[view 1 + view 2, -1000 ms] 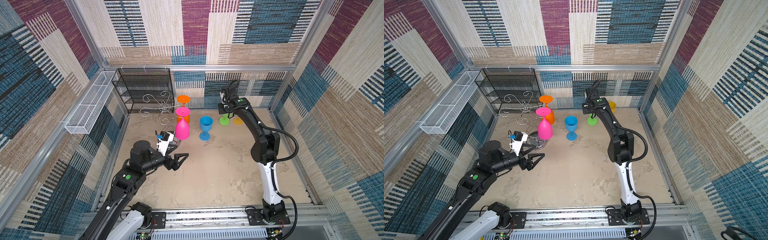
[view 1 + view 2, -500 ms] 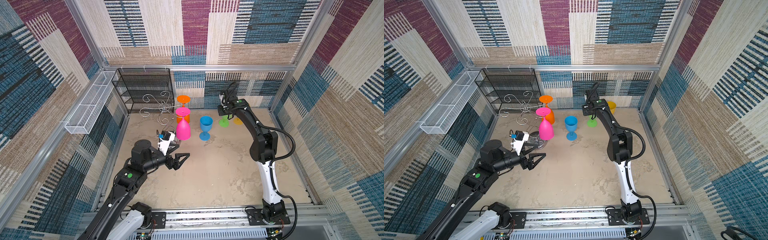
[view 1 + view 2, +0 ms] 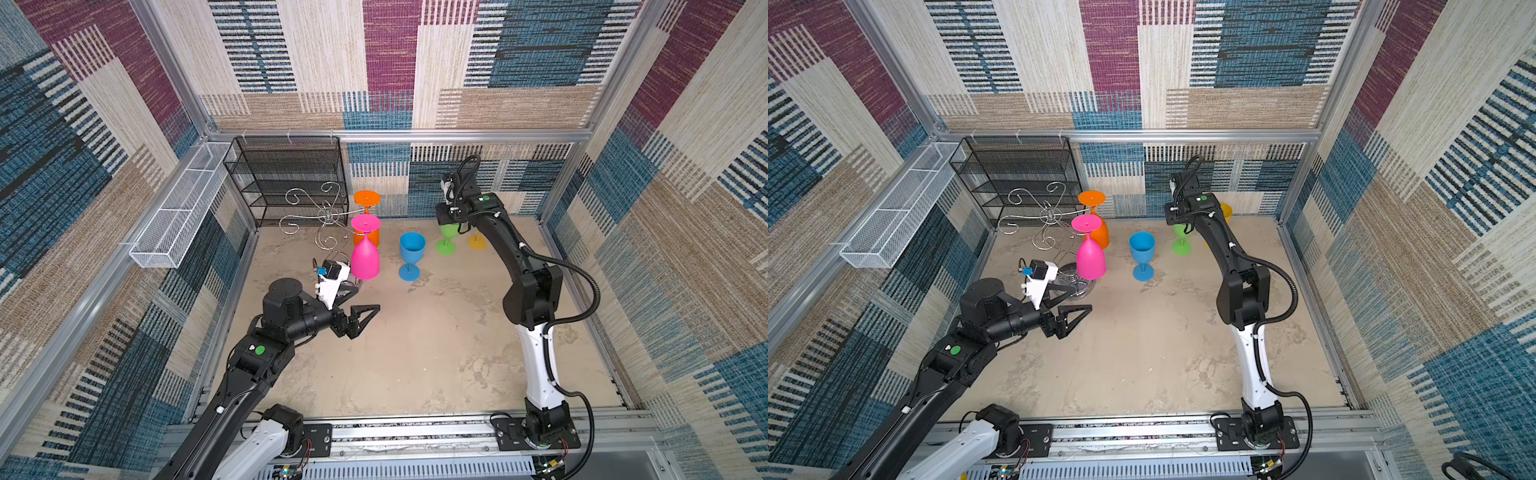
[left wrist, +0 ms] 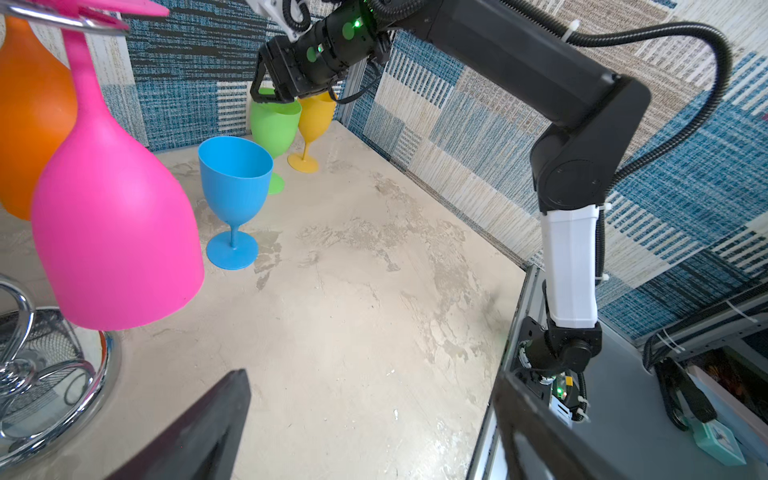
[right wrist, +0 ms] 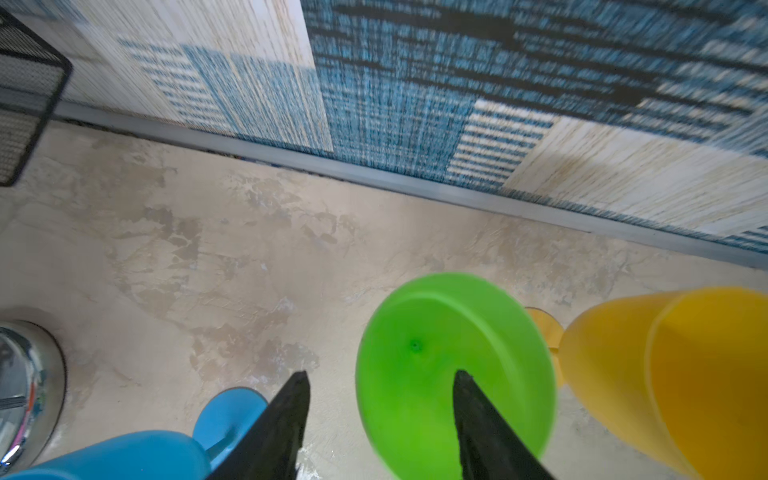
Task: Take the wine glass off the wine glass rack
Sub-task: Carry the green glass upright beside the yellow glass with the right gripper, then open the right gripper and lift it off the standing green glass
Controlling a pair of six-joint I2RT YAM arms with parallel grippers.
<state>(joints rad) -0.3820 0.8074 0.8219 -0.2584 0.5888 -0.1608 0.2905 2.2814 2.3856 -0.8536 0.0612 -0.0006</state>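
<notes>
The chrome wine glass rack (image 3: 328, 216) stands at the back left on its round mirrored base (image 4: 95, 374). A pink wine glass (image 3: 365, 257) hangs upside down from one arm, and an orange wine glass (image 3: 366, 232) hangs behind it. My left gripper (image 3: 361, 302) is open and empty, high over the table just in front of the pink glass (image 4: 116, 232). My right gripper (image 3: 451, 220) is open above a green glass (image 5: 453, 365) that stands upright on the table. One finger is over its bowl and the other is outside its rim.
A blue glass (image 3: 411, 253) and a yellow glass (image 3: 476, 241) stand upright on either side of the green one. A black mesh shelf unit (image 3: 291, 178) sits in the back left corner. A long white mesh basket (image 3: 178, 216) hangs on the left wall.
My right gripper has gone from shut to open over the green glass. My left gripper has edged a little forward and to the right, and stays open.
</notes>
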